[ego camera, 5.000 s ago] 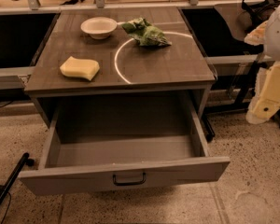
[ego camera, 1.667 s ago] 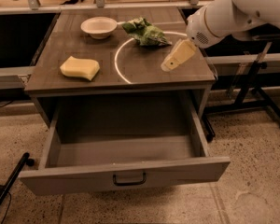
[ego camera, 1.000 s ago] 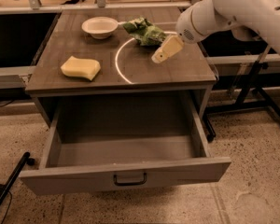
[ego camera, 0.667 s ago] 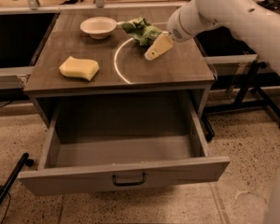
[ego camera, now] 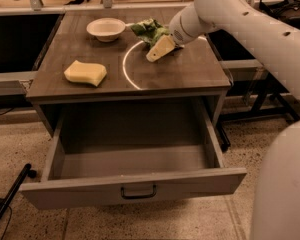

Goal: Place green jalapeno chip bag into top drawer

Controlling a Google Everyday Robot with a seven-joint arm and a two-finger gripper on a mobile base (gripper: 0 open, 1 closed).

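Note:
The green jalapeno chip bag [ego camera: 147, 30] lies crumpled at the back of the cabinet top, right of a white bowl. My gripper [ego camera: 160, 49] comes in from the upper right on a white arm and hangs over the bag's near right edge, its pale tip pointing down-left. The top drawer [ego camera: 135, 159] is pulled fully open below the cabinet top. Its inside is bare and its dark pull handle [ego camera: 138, 192] sits at the centre of the front panel.
A white bowl [ego camera: 106, 28] stands at the back left of the cabinet top [ego camera: 90, 91]. A yellow sponge [ego camera: 85, 73] lies at front left. A pale curved line [ego camera: 127, 70] marks the top. Dark shelving flanks both sides. A black pole [ego camera: 7, 198] lies on the floor at left.
My arm has swung in from the right and moved left across the cabinet top, ending over the chip bag. The bag, bowl, sponge and drawer have not moved.

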